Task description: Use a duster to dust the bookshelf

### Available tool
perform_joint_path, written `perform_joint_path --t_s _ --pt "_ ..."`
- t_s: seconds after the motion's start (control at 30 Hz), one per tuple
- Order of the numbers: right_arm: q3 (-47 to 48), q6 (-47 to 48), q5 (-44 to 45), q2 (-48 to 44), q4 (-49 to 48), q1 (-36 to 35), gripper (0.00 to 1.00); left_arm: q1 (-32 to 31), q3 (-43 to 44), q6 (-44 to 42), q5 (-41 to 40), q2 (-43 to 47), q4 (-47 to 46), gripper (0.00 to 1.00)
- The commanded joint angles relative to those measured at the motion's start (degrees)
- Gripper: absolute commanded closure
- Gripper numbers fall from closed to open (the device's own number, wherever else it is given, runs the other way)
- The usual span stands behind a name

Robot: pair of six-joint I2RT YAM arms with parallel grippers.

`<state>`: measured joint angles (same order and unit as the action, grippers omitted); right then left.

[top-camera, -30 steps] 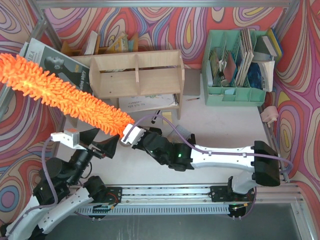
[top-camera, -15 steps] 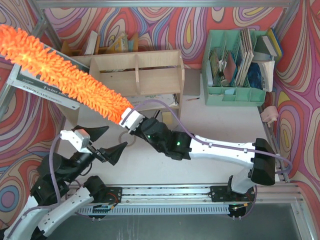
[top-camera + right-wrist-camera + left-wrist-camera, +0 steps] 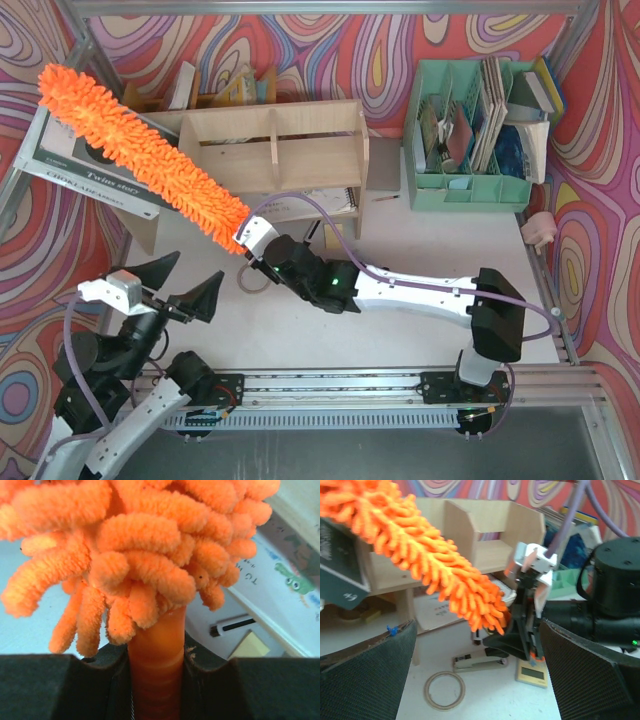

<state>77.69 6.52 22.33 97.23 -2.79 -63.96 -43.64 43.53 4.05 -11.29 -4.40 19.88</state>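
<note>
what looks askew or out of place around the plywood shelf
The dark magazine lies askew at the left end of the light plywood bookshelf, tilted and jutting past its side, beneath the fluffy orange duster.

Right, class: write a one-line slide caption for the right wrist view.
Right gripper shut on the thin plastic handle of the fluffy orange chenille duster.

White table [image 3: 430, 245], plywood bookshelf [image 3: 300, 120] standing on it, mint-green organiser [image 3: 465, 190] alongside, stapler [image 3: 477, 661], thin ring [image 3: 426, 690]

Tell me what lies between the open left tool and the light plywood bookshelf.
Left wrist view: a pale flat ring and a grey stapler lie there; the fluffy orange duster crosses above the gap.
</note>
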Motion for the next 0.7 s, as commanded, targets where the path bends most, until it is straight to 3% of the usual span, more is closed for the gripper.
perform_joint_path --t_s 0.0,0.33,0.67 --pt "0.71 -8.09 -0.68 -0.22 -3.67 -0.23 1.0 3.48 -1.64 0.68 -4.99 1.1 -1.95 0.02" --pt "0.5 -15.24 -3.0 0.78 -1.59 -1.89 1.0 3.81 -1.8 2.36 -22.72 2.68 -1.02 0.02" --pt "2.33 -19.6 -4.53 3.54 -0.77 -4.36 1.0 4.79 -1.29 3.77 -24.59 3.87 2.41 0.02"
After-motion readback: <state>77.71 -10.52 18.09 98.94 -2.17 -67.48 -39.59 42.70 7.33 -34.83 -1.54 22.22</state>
